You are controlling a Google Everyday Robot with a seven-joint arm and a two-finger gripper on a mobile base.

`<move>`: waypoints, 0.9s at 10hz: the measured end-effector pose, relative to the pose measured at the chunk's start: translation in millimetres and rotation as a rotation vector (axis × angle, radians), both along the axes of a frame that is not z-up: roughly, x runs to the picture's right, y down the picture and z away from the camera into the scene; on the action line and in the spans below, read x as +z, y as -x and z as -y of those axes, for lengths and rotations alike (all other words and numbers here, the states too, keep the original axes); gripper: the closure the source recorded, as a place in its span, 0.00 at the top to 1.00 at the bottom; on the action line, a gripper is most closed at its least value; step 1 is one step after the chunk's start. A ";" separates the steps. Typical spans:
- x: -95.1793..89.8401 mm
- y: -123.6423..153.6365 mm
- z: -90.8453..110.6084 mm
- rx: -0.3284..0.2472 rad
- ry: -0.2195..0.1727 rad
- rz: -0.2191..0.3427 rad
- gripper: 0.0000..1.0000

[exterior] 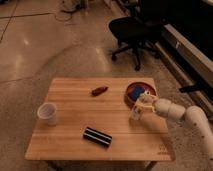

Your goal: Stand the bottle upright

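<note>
The bottle [135, 113], small and white, stands roughly upright on the right part of the wooden table [75, 102], just in front of a red-brown bowl. My gripper [140, 105] comes in from the right on a white arm and is shut on the bottle's upper part. The bottle's foot is at or just above the tabletop; whether it touches I cannot tell.
The red-brown bowl [148, 88] holds a blue object [135, 92] directly behind the gripper. A small red item [99, 90] lies mid-table, a translucent white cup [47, 113] stands at the left, and a black striped bar [97, 137] lies near the front edge. A black office chair [134, 31] stands behind.
</note>
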State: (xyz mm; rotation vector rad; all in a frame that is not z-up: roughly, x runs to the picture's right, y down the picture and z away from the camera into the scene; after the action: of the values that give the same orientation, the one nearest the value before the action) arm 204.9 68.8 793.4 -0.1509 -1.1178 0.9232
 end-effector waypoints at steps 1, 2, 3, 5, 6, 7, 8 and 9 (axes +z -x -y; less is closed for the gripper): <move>1.4 -1.6 -2.6 -0.005 -0.013 -0.011 0.01; 1.5 -4.0 -2.6 -0.006 -0.027 -0.023 0.05; 0.7 -6.0 -0.3 -0.004 -0.041 -0.033 0.17; -5.9 -8.1 5.3 -0.001 -0.064 -0.038 0.37; -11.0 -5.8 6.6 -0.006 -0.078 -0.034 0.49; -14.2 -1.9 5.5 -0.018 -0.086 -0.027 0.59; -16.4 0.3 4.5 -0.026 -0.092 -0.024 0.66; -18.8 3.2 1.8 -0.041 -0.099 -0.019 0.77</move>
State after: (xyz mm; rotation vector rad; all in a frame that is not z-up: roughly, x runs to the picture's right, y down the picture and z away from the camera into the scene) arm 201.7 67.0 774.7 -0.0837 -1.1367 0.8296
